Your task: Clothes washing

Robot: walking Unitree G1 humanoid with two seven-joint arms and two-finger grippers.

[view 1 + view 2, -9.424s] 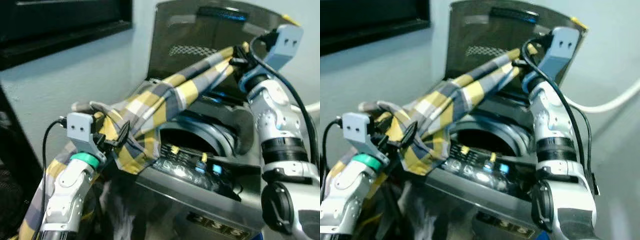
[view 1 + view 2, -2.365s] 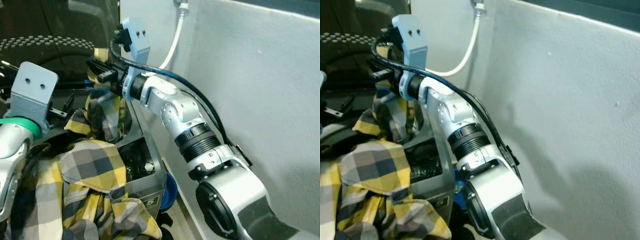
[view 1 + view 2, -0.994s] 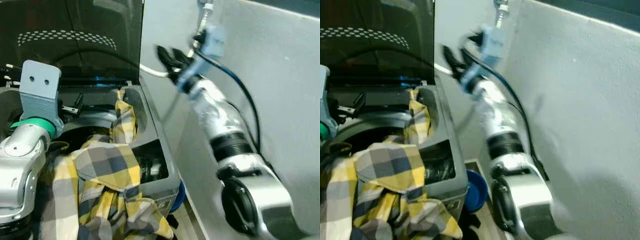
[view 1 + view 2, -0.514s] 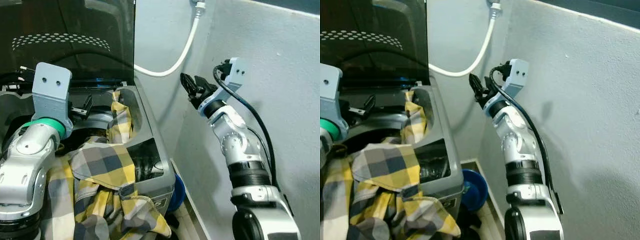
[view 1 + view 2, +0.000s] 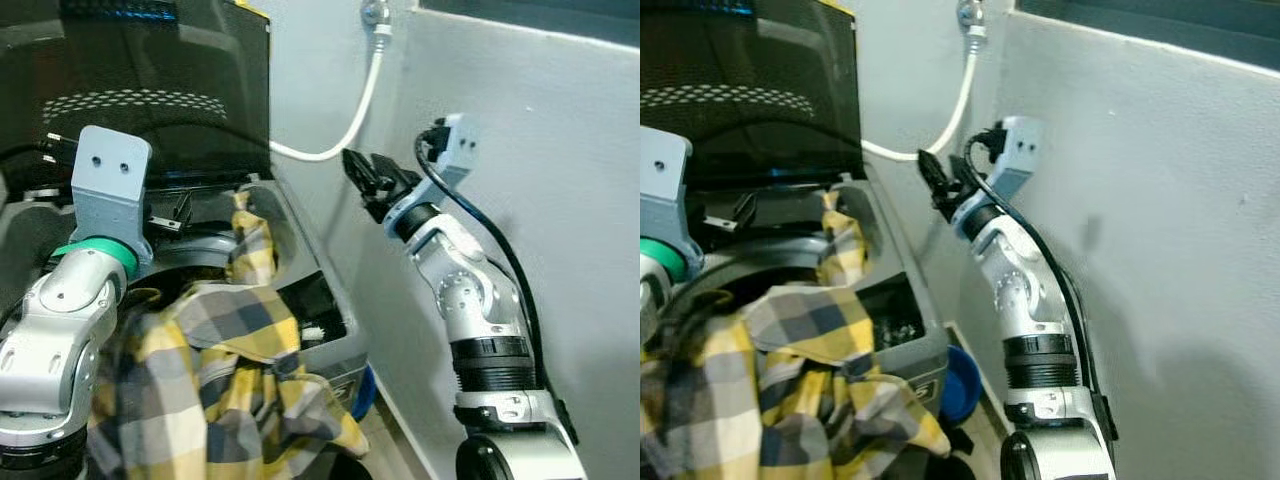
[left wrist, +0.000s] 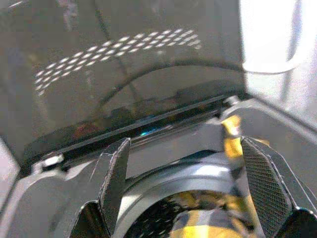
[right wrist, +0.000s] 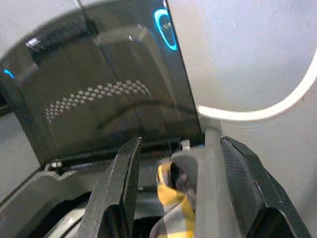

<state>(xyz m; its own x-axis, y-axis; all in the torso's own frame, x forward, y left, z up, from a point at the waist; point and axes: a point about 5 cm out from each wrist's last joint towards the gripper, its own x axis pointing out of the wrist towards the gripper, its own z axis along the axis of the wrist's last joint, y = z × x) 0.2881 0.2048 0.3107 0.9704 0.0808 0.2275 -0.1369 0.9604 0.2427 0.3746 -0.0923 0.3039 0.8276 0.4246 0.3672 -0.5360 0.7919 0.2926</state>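
We see a yellow, grey and white checked shirt [image 5: 225, 350] draped over the front rim of a top-loading washing machine [image 5: 320, 300]. Part of the cloth runs up from the drum opening towards the back corner of the machine, and a larger bunch hangs down over the machine's front face. The fabric is crumpled, with a collar or cuff fold lying on top.

The washing machine is grey, with its dark tinted lid [image 5: 150, 90] raised upright behind the drum. A pattern of small white dots is on the lid itself. Beside the machine, a pale grey wall [image 5: 1160, 250] forms a corner, and a white hose [image 5: 355, 115] curves down from a fitting high on that wall towards the back of the machine. A blue bowl-shaped thing [image 5: 958, 385] sits low on the floor beside the machine.

Our left gripper [image 6: 188, 188] hovers above the drum opening, its fingers apart and holding nothing, with the shirt just below. Our right gripper [image 5: 372, 180] is raised beside the machine, near the hose, its fingers spread and empty, pointing towards the lid.
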